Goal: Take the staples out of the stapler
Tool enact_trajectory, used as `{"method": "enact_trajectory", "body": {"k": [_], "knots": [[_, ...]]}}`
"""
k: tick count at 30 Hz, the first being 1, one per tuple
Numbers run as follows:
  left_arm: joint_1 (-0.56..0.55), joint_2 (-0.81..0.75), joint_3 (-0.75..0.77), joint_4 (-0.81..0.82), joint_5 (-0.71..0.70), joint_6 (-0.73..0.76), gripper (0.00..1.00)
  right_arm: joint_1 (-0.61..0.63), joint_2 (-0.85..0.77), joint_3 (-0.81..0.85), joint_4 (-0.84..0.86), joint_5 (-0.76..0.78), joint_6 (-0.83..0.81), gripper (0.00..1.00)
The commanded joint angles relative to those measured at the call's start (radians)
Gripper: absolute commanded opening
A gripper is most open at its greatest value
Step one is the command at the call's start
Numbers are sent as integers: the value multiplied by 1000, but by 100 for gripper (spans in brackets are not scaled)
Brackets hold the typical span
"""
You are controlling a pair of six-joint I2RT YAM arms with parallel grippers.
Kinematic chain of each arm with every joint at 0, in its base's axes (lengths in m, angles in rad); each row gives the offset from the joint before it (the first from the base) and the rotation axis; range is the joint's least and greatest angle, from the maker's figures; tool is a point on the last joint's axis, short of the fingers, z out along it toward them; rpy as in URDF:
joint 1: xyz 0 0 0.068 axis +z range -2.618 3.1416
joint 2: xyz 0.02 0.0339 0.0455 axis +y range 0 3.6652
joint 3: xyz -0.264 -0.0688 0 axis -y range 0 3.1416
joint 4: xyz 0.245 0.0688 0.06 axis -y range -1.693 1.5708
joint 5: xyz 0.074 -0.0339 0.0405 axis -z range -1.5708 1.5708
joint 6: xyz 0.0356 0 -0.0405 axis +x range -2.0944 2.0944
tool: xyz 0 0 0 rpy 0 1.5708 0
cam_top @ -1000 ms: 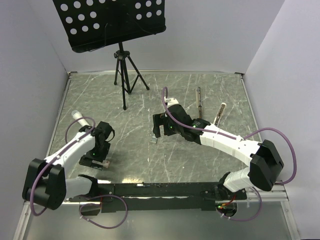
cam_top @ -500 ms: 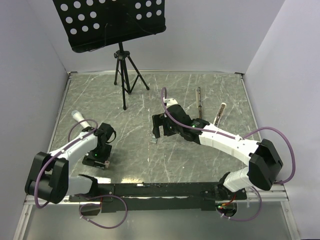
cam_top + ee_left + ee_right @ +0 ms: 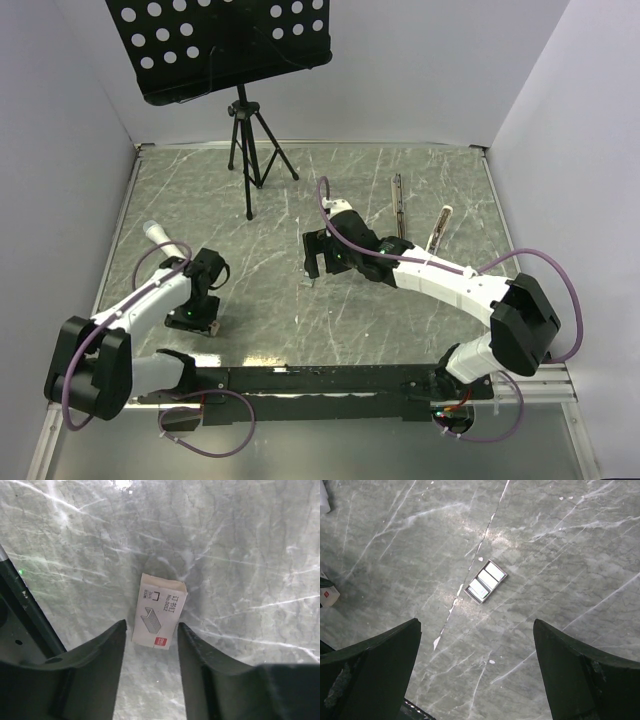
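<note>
Staples [image 3: 485, 581] lie as a short grey strip on the table [image 3: 560, 540], near its middle, below the right end effector [image 3: 476, 625], whose jaws stand wide apart and hold nothing. Left end effector [image 3: 151, 627] straddles a small printed box [image 3: 159, 611] near the left side, jaws part-open, a sliver of table showing beside one finger. Stapler [image 3: 440, 226] rests at far right, well apart from both.
</note>
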Motion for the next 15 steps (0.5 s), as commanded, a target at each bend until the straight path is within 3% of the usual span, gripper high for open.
{"method": "enact_trajectory", "body": {"k": [1, 7, 11, 15], "knots": [[3, -40, 27, -43, 25, -23, 47, 4, 1, 39, 24, -3, -8, 100], [1, -94, 33, -53, 27, -28, 42, 4, 1, 39, 25, -9, -7, 100], [1, -117, 26, -62, 25, -34, 47, 4, -1, 40, 27, -12, -5, 100], [1, -118, 10, -66, 15, -34, 59, 4, -3, 39, 28, -15, -4, 100]]}}
